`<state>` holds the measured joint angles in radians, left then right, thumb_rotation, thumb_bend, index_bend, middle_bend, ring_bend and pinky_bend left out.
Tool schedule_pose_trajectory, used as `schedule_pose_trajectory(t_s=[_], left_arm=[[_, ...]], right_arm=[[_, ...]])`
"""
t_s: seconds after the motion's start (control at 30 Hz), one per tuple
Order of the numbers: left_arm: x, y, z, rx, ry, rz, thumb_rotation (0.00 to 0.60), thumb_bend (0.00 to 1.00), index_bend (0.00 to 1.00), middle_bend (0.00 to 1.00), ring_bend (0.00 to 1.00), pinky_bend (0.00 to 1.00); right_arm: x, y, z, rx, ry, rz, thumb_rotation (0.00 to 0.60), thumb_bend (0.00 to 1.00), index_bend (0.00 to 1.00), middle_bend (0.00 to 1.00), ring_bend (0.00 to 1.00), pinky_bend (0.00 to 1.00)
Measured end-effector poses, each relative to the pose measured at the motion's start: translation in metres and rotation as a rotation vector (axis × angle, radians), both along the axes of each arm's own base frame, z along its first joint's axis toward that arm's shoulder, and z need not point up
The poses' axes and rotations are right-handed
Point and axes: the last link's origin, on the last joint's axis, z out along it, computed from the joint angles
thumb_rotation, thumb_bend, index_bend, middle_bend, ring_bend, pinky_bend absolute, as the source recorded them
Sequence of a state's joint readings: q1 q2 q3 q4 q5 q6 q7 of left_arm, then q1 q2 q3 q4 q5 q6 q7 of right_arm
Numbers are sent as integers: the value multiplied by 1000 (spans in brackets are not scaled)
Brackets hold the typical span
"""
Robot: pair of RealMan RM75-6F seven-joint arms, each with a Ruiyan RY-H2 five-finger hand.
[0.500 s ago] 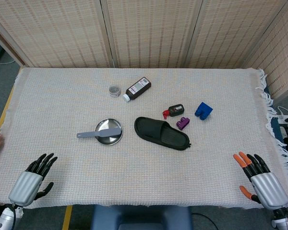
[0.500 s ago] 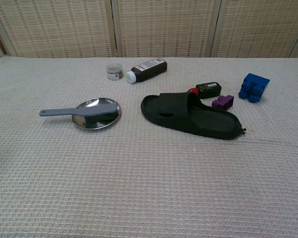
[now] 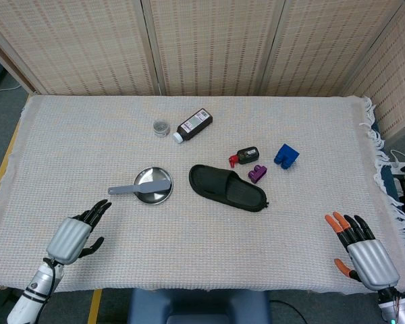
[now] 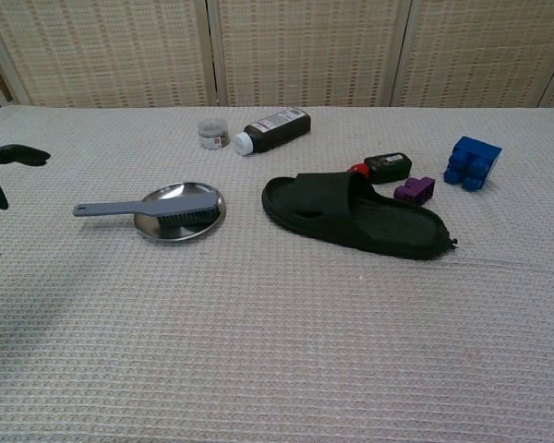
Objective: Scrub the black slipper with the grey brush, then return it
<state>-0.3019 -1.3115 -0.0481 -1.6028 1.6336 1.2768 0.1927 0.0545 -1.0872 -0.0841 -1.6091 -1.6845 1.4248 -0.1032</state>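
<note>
a: head view. left hand hangs over the cloth near the front-left edge, fingers spread, holding nothing; fingertips point toward the grey brush. right hand sits at the front-right corner, also spread and holding nothing.

b: step in hand?

a: judged: reach for the brush. its handle sticks out left of the steel dish, bristle end resting across the dish. the handle end is the part nearest the left hand, so take it there. come in low along the handle's line, close around the bare handle clear of the dish rim, and lift straight up so the dish isn't dragged.

b: risk?

a: the handle sits just above the cloth; fingers may push it rather than get under it. the dish could slide.

b: and the slipper?

a: black slipper lies sole down at mid-table, just right of the dish, long axis diagonal, open heel end toward the front-right. wide strap over the toe half, ribbed footbed. matte, probably soft foam; may shift under scrubbing, so the right hand should likely steady it.

b: neighbours?

a: purple block and a small black bottle with a red cap just behind it, not touching as far as i can tell.
</note>
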Motion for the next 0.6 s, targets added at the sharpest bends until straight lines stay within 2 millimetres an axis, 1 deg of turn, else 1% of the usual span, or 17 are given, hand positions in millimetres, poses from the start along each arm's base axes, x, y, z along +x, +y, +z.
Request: schedule_pose_trajectory(t_s=[0.07, 0.13, 0.17, 0.23, 0.27, 0.33, 0.37, 0.47, 0.6], left_arm=[[6, 6, -4, -6, -4, 1, 600, 349, 135, 196, 639, 936], [13, 15, -11, -19, -11, 4, 600, 350, 164, 226, 676, 965], [20, 25, -18, -30, -14, 7, 600, 349, 173, 234, 690, 975], [31, 39, -33, -46, -15, 18, 600, 348, 184, 248, 708, 990], [40, 46, -44, -54, -13, 24, 600, 347, 187, 256, 718, 995], [53, 56, -59, -49, -3, 25, 600, 346, 189, 267, 734, 1000], [63, 62, -68, -38, 5, 21, 600, 344, 188, 269, 741, 1000], [86, 74, -87, 1, 41, 5, 600, 335, 182, 259, 749, 1000], [109, 91, -106, 46, 94, 13, 600, 329, 179, 244, 751, 1000]], right_arm=[[0, -1, 0, -1, 1, -3, 600, 187, 0, 0, 0, 0], [-2, -3, -1, -4, 5, -13, 600, 187, 0, 0, 0, 0], [-3, -4, -1, -6, 9, -18, 600, 187, 0, 0, 0, 0], [-5, -7, -3, -7, 18, -30, 600, 186, 0, 0, 0, 0], [-5, -7, -4, -4, 21, -33, 600, 186, 0, 0, 0, 0], [-6, -9, -6, 4, 25, -37, 600, 186, 0, 0, 0, 0], [-6, -9, -7, 8, 27, -38, 600, 186, 0, 0, 0, 0], [-7, -10, -10, 24, 31, -44, 600, 187, 0, 0, 0, 0], [-8, -10, -11, 34, 34, -48, 600, 186, 0, 0, 0, 0]])
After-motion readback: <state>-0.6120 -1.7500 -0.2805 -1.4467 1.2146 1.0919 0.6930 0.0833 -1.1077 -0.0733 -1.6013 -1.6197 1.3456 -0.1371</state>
